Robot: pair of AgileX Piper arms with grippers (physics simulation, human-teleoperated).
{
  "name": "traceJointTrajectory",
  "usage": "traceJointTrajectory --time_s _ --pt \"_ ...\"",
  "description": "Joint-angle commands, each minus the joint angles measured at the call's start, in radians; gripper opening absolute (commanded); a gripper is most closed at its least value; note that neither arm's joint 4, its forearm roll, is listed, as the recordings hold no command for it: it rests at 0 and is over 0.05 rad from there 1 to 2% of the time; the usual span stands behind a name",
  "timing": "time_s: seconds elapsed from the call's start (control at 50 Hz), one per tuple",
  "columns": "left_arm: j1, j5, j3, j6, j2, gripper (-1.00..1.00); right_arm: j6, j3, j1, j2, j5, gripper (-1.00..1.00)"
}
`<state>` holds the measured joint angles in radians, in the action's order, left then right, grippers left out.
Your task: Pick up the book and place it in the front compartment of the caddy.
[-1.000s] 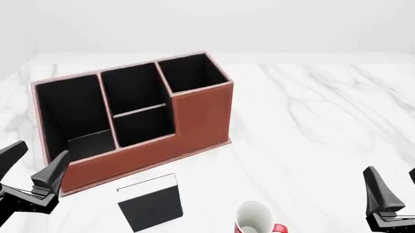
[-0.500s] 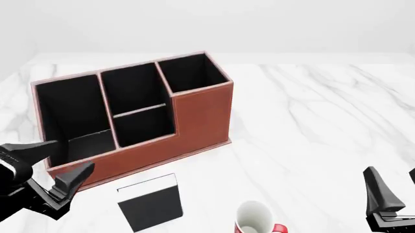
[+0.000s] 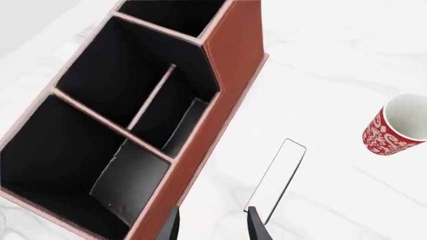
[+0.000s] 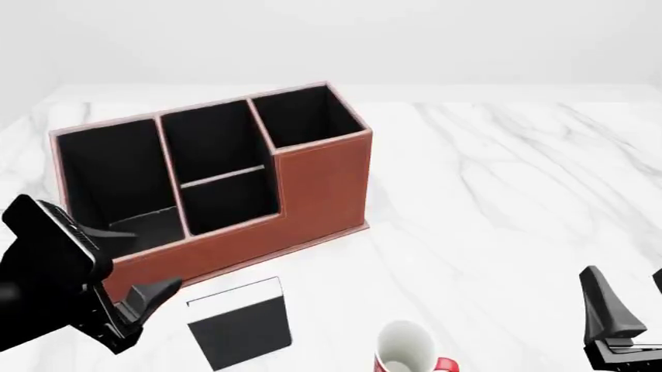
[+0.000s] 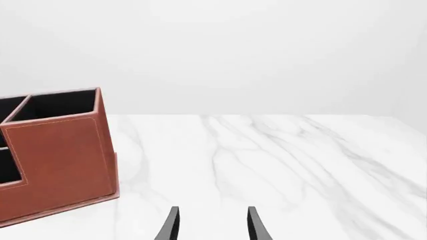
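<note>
Front view: the reddish-brown caddy stands on the white marble table, left of centre, its four black-lined cells open upward and its walls stepping down toward the near side. The black book stands upright on the table just in front of the caddy's low near wall, apart from it, its white strip of page edges along the top. A red-and-white mug sits near the book's right, at the lower edge. The left gripper hangs low at the left, close to the book's left edge and to the caddy's near wall, touching neither; one dark fingertip shows beside the book, and the jaw gap cannot be read here. The right gripper sits at the lower right corner, well apart from everything.

Left wrist view: the left gripper looks down with its two fingers parted, nothing between them. The caddy lies to one side of the fingers, and the book, seen nearly edge-on, stands just beyond one fingertip. The mug stands further off.

Right wrist view: the right gripper has its fingers parted over bare marble, holding nothing. The tall end of the caddy shows at the frame's edge.
</note>
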<state>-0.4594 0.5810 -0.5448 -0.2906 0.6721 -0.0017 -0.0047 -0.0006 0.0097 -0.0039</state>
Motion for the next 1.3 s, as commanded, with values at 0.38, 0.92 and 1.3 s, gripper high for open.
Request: traceJointTrajectory --time_s 0.38,0.92,1.3 --pt "-0.12 0.086 -0.081 -0.042 0.214 1.0 0.001 0.0 0.0 -0.003 0.003 1.0" --pt "-0.137 0.142 -0.149 -0.117 0.281 1.0 0.001 0.0 0.0 -0.003 0.003 1.0" --pt "-0.153 0.156 -0.152 -0.124 0.299 1.0 0.001 0.0 0.0 -0.003 0.003 1.0"
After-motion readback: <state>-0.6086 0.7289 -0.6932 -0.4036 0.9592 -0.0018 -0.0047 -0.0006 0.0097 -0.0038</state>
